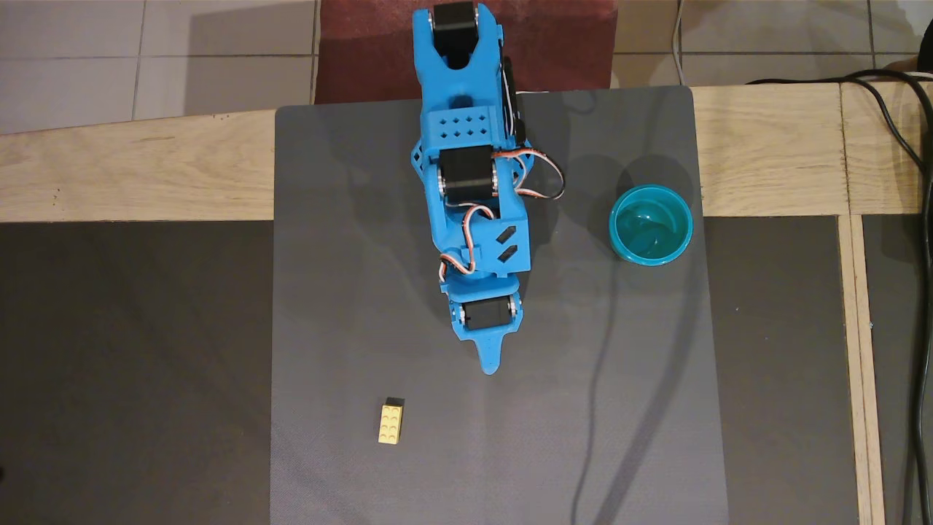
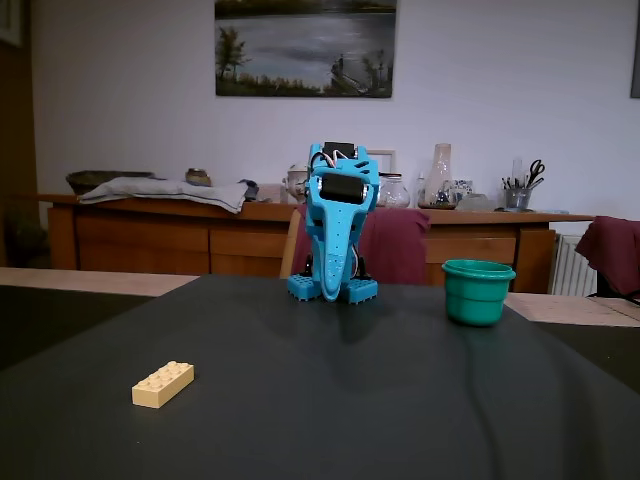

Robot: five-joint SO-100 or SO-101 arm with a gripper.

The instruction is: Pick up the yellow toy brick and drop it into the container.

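Grey mat: yellow toy brick flat, long axis toward arm base.

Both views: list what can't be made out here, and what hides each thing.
- Gripper: in the overhead view the wrist covers the jaws; in the fixed view it points at the camera, so open or shut is unclear.
- Container: the fixed view hides its inside behind the wall; the overhead view shows it.
- Yellow toy brick: its far end is in shadow overhead.

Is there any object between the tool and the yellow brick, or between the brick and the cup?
Nothing visible. The mat is bare between the tool and the brick, and between the brick and the cup, in both views.
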